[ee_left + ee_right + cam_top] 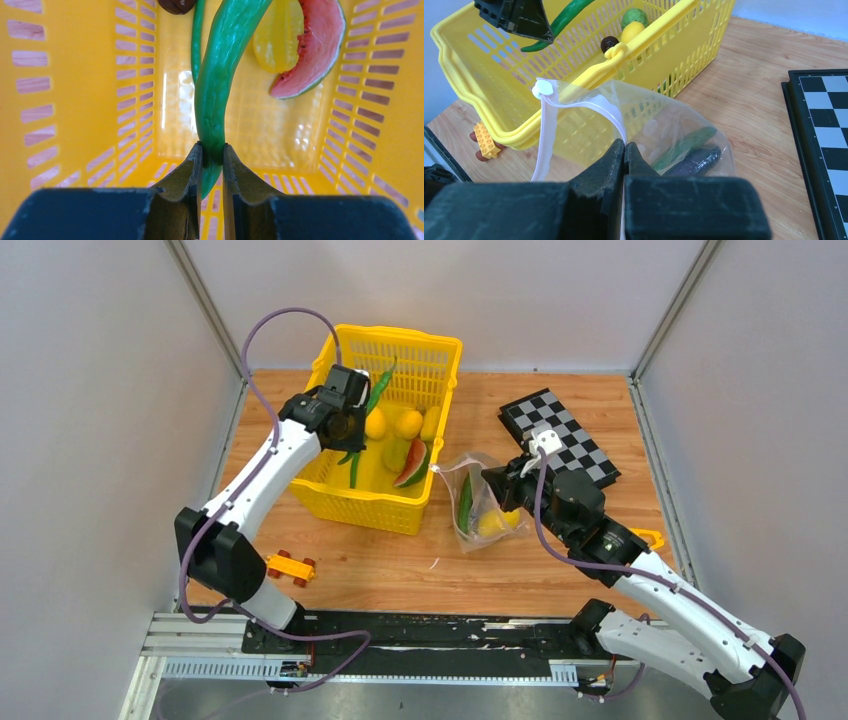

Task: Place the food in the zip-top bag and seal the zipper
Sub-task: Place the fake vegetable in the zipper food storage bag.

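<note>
Clamping left gripper (212, 148) on end of green pod (225, 60), likely light, bendy, slick; my right gripper (624, 146) pinches zipper (589, 104) of limp bag (674, 122).

One basket (350, 495), one bag (480, 475), one board (563, 437), one toy car (290, 567). Three green pods: one pod (381, 383) high in the middle of the top view, a second pod (353, 468) just below it, a third pod (465, 502) right of centre. One melon slice (412, 466). One eggplant (696, 159). One dark ball (610, 43). One green ball (634, 16). Yellow fruits (376, 424): at least three at upper middle, and one more yellow fruit (490, 524) right of centre.
</note>
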Controlling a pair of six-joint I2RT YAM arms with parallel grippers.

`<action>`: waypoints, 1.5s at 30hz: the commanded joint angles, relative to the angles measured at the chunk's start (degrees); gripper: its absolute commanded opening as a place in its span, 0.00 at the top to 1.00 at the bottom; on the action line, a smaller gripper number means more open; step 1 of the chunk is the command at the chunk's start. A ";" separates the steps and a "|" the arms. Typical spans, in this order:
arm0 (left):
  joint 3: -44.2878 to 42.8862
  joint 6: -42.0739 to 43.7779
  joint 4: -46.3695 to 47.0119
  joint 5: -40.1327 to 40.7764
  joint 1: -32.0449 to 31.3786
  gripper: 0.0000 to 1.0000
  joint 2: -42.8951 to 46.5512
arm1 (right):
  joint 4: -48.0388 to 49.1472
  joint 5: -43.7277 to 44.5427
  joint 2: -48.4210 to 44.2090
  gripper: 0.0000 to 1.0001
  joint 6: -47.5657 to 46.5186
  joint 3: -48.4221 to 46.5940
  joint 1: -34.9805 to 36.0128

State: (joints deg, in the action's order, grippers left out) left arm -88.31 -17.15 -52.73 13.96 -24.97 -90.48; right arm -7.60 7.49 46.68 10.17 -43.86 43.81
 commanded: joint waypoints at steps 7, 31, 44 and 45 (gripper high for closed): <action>-2.78 5.50 -6.43 -11.97 -0.22 1.00 10.92 | 2.04 2.32 -0.68 1.00 -1.12 -1.40 -0.06; -17.40 -7.98 -34.21 -17.16 -15.43 1.00 20.85 | 8.45 12.96 3.65 1.00 -3.09 -4.14 -0.04; -20.49 -13.66 -37.43 -16.96 -26.27 1.00 17.32 | 11.26 13.39 7.29 1.00 -1.56 -6.08 -0.07; -21.34 -13.74 -37.85 -16.77 -27.07 1.00 16.71 | 11.21 13.46 7.36 1.00 -1.54 -6.02 0.02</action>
State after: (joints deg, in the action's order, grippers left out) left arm -105.58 -28.67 -89.36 -2.57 -48.69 -72.51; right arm 0.36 19.70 53.78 8.05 -47.00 43.81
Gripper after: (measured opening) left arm 0.224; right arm 0.015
